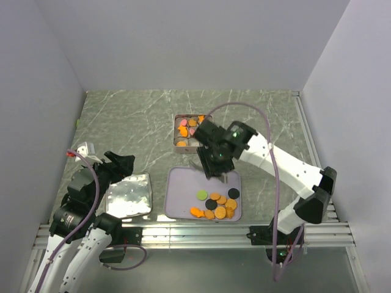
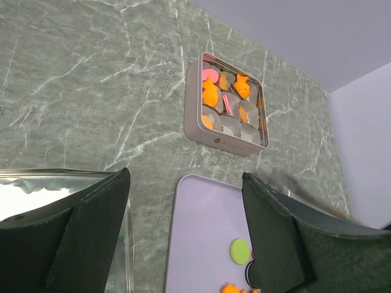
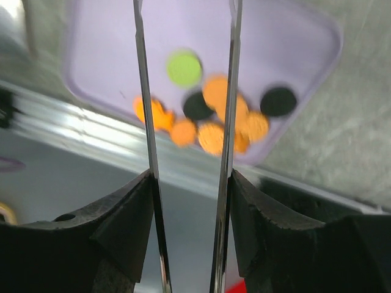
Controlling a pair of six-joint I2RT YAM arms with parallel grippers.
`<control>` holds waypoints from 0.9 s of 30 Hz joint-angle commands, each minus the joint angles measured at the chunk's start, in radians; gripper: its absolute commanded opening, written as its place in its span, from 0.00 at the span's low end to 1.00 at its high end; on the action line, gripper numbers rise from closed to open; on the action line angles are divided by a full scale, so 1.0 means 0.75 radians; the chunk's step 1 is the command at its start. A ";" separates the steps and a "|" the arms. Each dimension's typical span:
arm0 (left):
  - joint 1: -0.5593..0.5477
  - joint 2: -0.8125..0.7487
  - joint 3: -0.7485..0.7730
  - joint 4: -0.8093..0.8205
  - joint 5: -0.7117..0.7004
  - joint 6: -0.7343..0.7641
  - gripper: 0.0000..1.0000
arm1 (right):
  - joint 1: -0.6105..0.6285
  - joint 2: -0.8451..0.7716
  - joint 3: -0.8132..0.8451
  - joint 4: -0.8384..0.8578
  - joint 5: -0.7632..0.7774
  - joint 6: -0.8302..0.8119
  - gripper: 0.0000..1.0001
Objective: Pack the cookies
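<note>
Loose cookies (image 1: 219, 206) lie in a heap at the near right of a lavender tray (image 1: 183, 189): orange ones, a green round (image 1: 201, 195) and black rounds. More cookies (image 1: 188, 126) sit in white paper cups inside the square tin (image 1: 181, 144) behind the tray. My right gripper (image 1: 211, 163) hangs over the tray's far edge, half open around thin metal tongs (image 3: 141, 91). The blades frame the cookies (image 3: 214, 116) below, and their tips run out of the wrist view. My left gripper (image 1: 119, 165) is open and empty, left of the tray. It (image 2: 185, 177) looks toward the tin (image 2: 226, 137).
A shiny metal lid (image 1: 129, 195) lies flat at the near left, beside my left gripper, and its edge shows in the left wrist view (image 2: 36, 189). Grey walls close in the marbled table (image 1: 134, 116) on three sides. An aluminium rail (image 1: 195, 235) runs along the near edge.
</note>
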 commanded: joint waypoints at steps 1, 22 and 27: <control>-0.004 0.030 0.020 0.024 0.008 0.001 0.78 | 0.065 -0.141 -0.169 -0.019 0.035 0.091 0.56; -0.004 0.016 0.012 0.049 0.075 0.024 0.79 | 0.309 -0.166 -0.372 -0.003 -0.037 0.202 0.56; -0.004 0.026 0.012 0.055 0.092 0.030 0.80 | 0.336 -0.125 -0.376 0.016 -0.047 0.198 0.56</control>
